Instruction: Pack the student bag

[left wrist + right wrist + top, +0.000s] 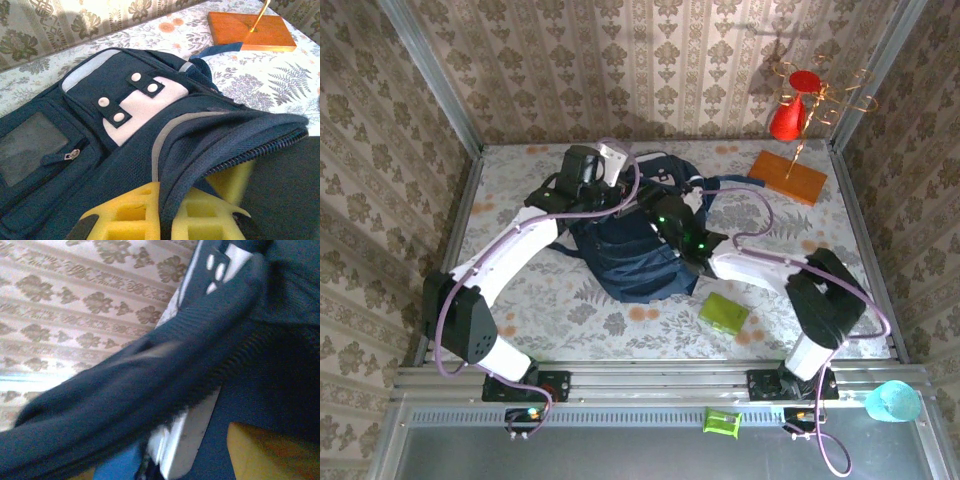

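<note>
Evidently, the student bag (625, 255), at the middle of the table (620, 320), should handle as soft, sagging fabric: grip its zip-mouth edge, where the left gripper (164, 216) is clamped tight on it; for the right gripper (668, 212), jaw opening cannot be determined.

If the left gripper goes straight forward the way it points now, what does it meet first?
The student bag itself: the left gripper is shut on a fold of it, and straight ahead lies its front with the white-grey buckle patch, though depth is hard to judge.
</note>
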`<state>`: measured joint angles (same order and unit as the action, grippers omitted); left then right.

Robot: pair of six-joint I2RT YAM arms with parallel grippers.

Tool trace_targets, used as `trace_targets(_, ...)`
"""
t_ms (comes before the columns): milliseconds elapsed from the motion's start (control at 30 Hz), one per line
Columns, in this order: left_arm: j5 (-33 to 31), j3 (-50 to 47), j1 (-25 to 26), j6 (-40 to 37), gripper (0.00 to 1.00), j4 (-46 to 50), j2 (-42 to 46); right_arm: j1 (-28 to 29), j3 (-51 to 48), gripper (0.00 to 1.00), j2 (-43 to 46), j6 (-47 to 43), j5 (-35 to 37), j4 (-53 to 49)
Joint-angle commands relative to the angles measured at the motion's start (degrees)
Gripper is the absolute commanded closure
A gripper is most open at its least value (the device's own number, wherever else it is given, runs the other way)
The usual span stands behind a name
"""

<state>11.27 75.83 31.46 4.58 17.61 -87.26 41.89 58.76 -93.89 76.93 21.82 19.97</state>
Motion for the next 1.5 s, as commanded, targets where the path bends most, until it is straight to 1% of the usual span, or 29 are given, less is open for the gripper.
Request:
trace_targets(0,-0.1,2.9,-1.8,2.9,1.0,-5.5,2.4,-0.9,-3.7,0.3,9.1,-11.4,-2.4,-5.3)
trace_targets(67,0.5,2.8,-2.2,3.1,1.0,-5.6,2.0,-0.9,-5.6,0.3,15.4,-18.5,-4.6,-10.1)
trace_targets(133,0.9,2.6,-2.3,3.1,1.0,-5.6,1.7,-1.0,-5.9,0.29,21.4,-26.3,-4.8,-21.1)
trace_targets(167,1.1,2.4,-2.3,2.9,1.0,-5.7,1.7,-1.0,-5.9,0.29,23.2,-30.2,-4.3,-26.3)
trace_targets(200,1.0,2.2,-2.4,2.9,1.0,-5.9,1.7,-1.0,-5.9,0.28,25.1,-33.4,-2.4,-33.2)
trace_targets(233,1.0,1.8,-2.4,3.0,1.0,-6.2,1.7,-1.1,-6.1,0.27,27.0,-34.8,0.3,-39.8)
trace_targets(267,1.0,1.5,-2.6,3.0,1.0,-6.5,1.6,-1.2,-7.1,0.26,28.4,-35.8,1.7,-43.4)
trace_targets(300,1.0,1.3,-2.8,2.9,1.0,-6.8,1.5,-1.6,-8.7,0.25,30.1,-36.9,1.6,-45.9)
trace_targets(333,0.8,1.2,-3.1,2.9,1.0,-7.0,1.3,-2.2,-10.4,0.23,31.8,-37.4,0.7,-47.5)
trace_targets(367,0.6,1.2,-3.4,3.0,1.0,-6.9,1.2,-2.8,-11.7,0.15,33.0,-38.0,-0.8,-48.7)
trace_targets(400,0.4,1.3,-3.8,3.0,1.0,-6.8,1.0,-3.3,-13.0,0.04,34.1,-38.5,-2.4,-50.3)
trace_targets(433,0.0,1.6,-4.3,3.0,1.0,-6.6,0.7,-3.7,-13.6,0.0,34.7,-38.4,-3.0,-53.9)
trace_targets(533,-0.9,1.8,-4.9,2.9,1.0,-5.9,0.4,-3.8,-15.0,0.0,33.9,-34.3,-1.8,-62.5)
trace_targets(600,-0.8,1.4,-4.9,3.0,1.0,-6.1,0.6,-3.9,-16.7,0.0,32.5,-29.3,-1.6,-65.8)
trace_targets(667,0.1,0.7,-5.0,3.1,1.0,-6.8,0.7,-3.9,-19.1,0.0,31.4,-25.3,-2.2,-67.0)
trace_targets(767,0.9,0.5,-5.0,3.2,1.0,-7.1,0.6,-4.2,-21.0,0.0,29.6,-21.6,-2.8,-68.0)
trace_targets(867,0.9,0.5,-4.9,3.2,1.0,-7.2,0.4,-4.2,-23.4,0.0,28.0,-18.9,-7.3,-64.3)
trace_targets(933,0.9,0.4,-4.9,3.2,1.0,-7.2,0.4,-4.2,-26.1,0.03,27.9,-17.1,-11.4,-59.9)
trace_targets(1000,1.1,0.4,-5.0,3.2,1.0,-7.2,0.5,-3.9,-28.2,0.07,28.5,-15.0,-13.5,-57.0)
trace_targets(1067,1.1,0.2,-5.0,3.2,1.0,-7.2,0.6,-3.8,-30.0,0.13,29.9,-13.2,-15.3,-54.7)
trace_targets(1200,1.5,0.1,-5.0,3.3,1.0,-7.3,0.8,-3.7,-32.3,0.25,31.7,-11.7,-15.2,-52.0)
trace_targets(1300,1.3,-0.2,-5.0,3.2,1.0,-7.4,1.0,-3.7,-33.2,0.35,31.3,-11.5,-15.7,-48.3)
trace_targets(1400,1.3,-0.5,-5.0,3.2,1.0,-7.5,1.2,-3.8,-33.4,0.44,30.8,-11.7,-14.8,-47.1)
trace_targets(1467,1.4,-0.7,-5.0,3.2,1.0,-7.6,1.1,-3.9,-33.7,0.54,31.3,-12.5,-13.5,-46.0)
